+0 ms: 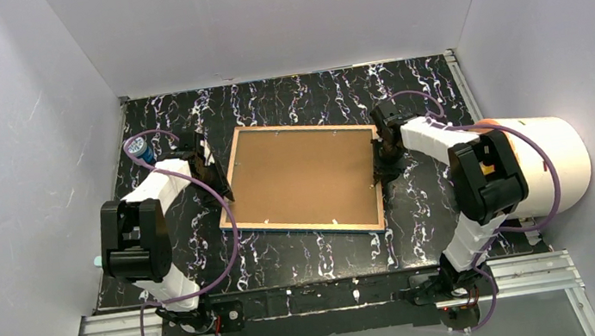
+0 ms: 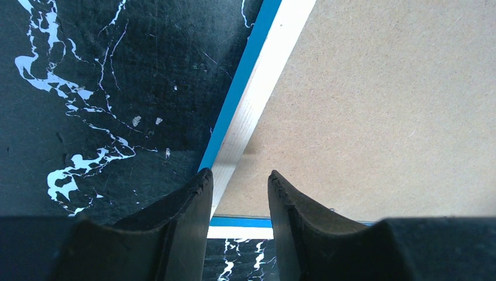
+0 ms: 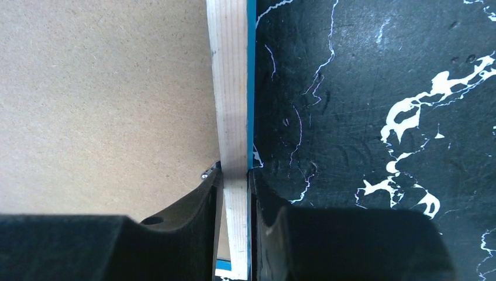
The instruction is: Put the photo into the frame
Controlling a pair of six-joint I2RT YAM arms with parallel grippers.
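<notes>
One frame (image 1: 310,226), one backing board (image 1: 304,176); right fingers (image 3: 188,211) pinching rim.

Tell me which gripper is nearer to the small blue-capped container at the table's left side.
Left. The left gripper is at the frame's left edge, close to the blue-capped container; the right gripper grips the frame's right edge, far across.

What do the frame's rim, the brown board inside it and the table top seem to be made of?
The frame: likely pale wood, since grain lines show on its unpainted back edge; its outer side is painted blue. The backing board: probably fibreboard, matte brown with fine specks. The table: a black marble-look sheet, scratched; real stone seems unlikely.
</notes>
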